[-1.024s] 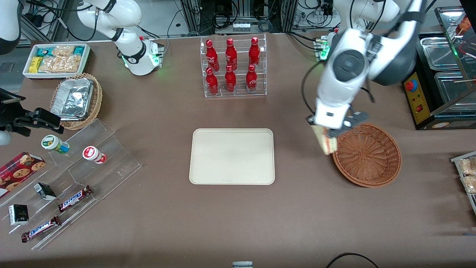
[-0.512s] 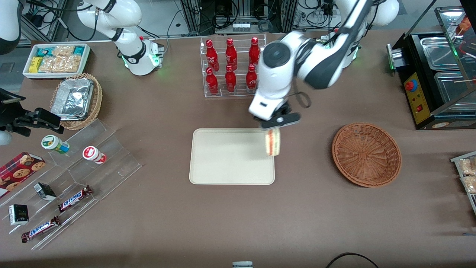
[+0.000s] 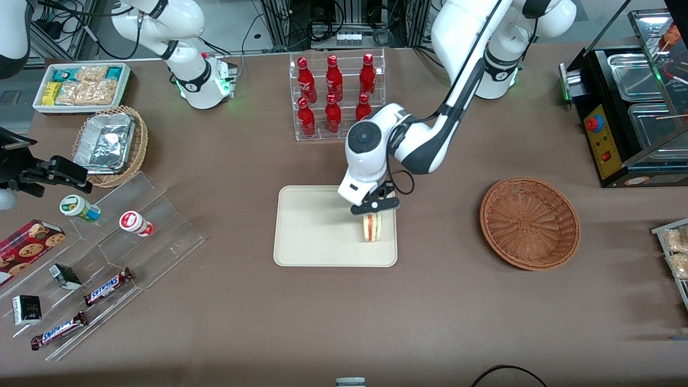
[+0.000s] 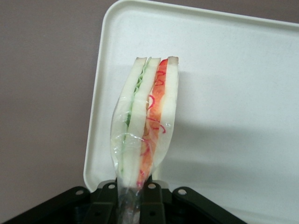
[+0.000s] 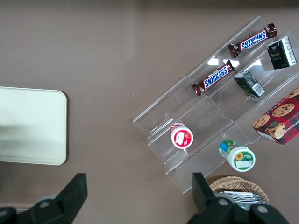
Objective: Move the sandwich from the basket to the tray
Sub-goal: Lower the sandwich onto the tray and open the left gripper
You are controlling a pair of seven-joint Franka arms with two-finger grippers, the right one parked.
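gripper (image 3: 374, 210) over the tray (image 3: 312, 236), at its edge nearest the basket (image 3: 529, 223) | fingers clamped on the wrapped sandwich (image 3: 372, 228) | sandwich hangs cut face sideways, low over tray | basket well apart

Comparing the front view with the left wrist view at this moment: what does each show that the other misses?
Front view only: the empty basket toward the working arm's end, the cola bottle rack, and the gripper over the tray edge nearest that basket. Left wrist view only: the sandwich's clear wrap and its red and green layers, pinched at one end by the shut jaws. Both show: the sandwich held over the tray.
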